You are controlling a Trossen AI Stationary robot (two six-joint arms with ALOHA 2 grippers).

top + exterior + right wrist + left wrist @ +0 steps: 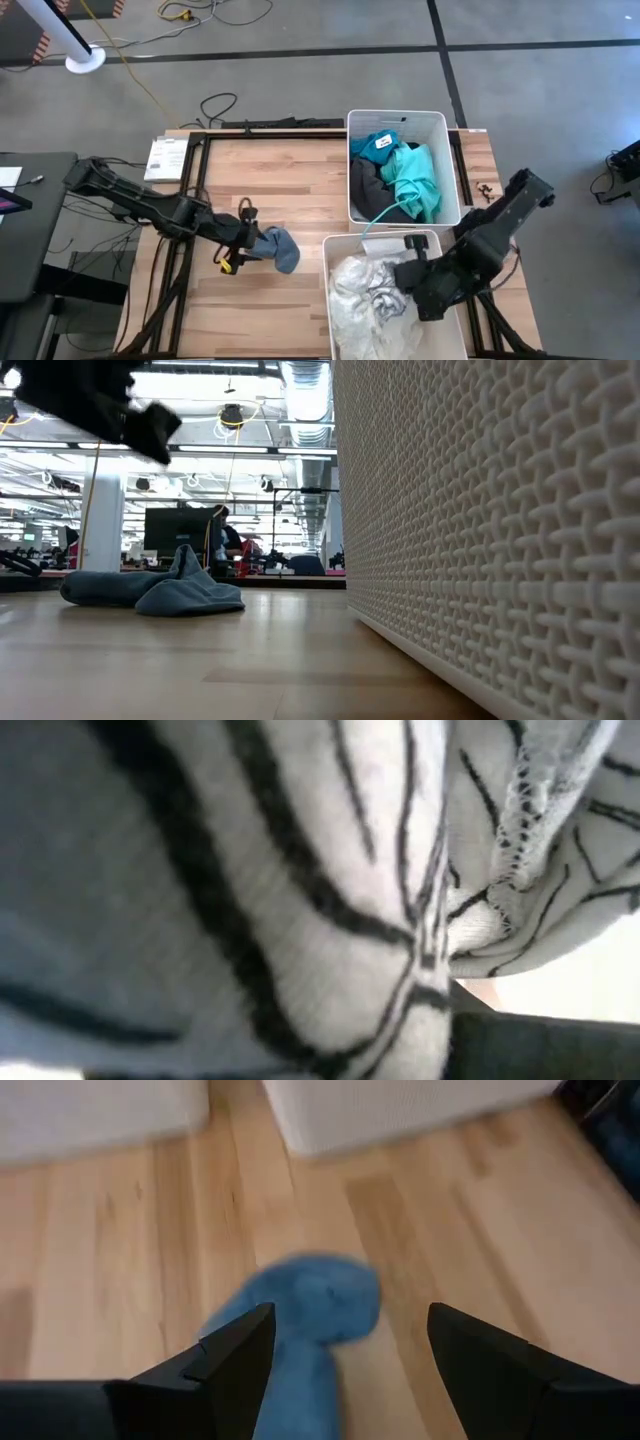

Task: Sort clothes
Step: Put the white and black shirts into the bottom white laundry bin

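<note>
Two white bins (pixel 453 150) stand on the table. One grey-blue garment (pixel 278 247) lies on the wood beneath the spread-open left gripper (pixel 238 243). The right gripper (pixel 412 274), over the near bin, is clamped on white leaf-print cloth (pixel 330 870).

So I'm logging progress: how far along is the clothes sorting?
Mostly done: teal and dark clothes fill the far bin, white leaf-print clothes the near bin, where the right tool sits shut. In hand: the open left tool beside the grey-blue garment, the only one left on the table.
</note>
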